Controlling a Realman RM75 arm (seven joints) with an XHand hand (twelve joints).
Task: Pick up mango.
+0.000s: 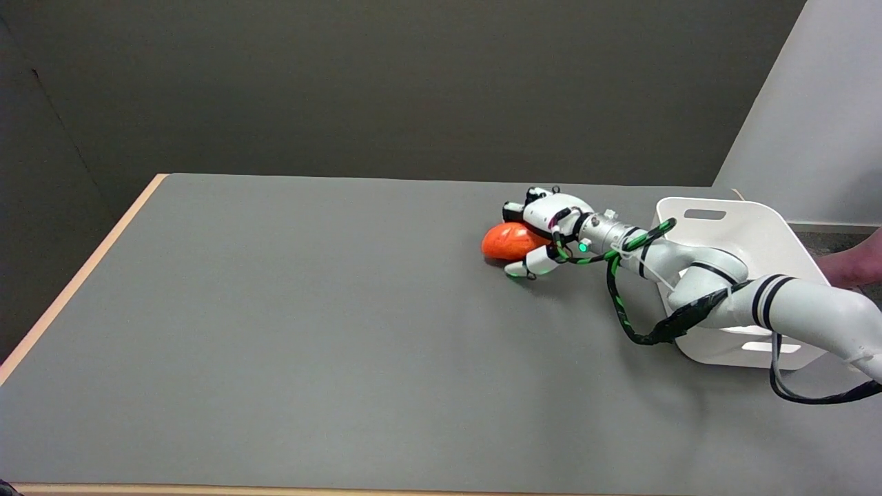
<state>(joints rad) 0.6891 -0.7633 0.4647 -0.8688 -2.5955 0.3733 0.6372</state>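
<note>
One orange mango [506, 241] lies on the grey table [310, 331], a little to the left of a white bin [751, 227] that stands near the table's far right corner. The right hand [544, 231] is at the mango, on the side facing the bin: its upper fingers [524, 207] curl over the back of the fruit, and a lower finger [530, 264] lies along the front, close to the table surface. From where I stand the hand looks wrapped around the mango and touching it, though the fruit seems to rest on the table. The white arm [723, 282] stretches across the bin's front, with a black-and-green cable [620, 303] looping beneath the wrist. Beyond the bin, at the right edge, part of a person's hand [854, 265] shows.
</note>
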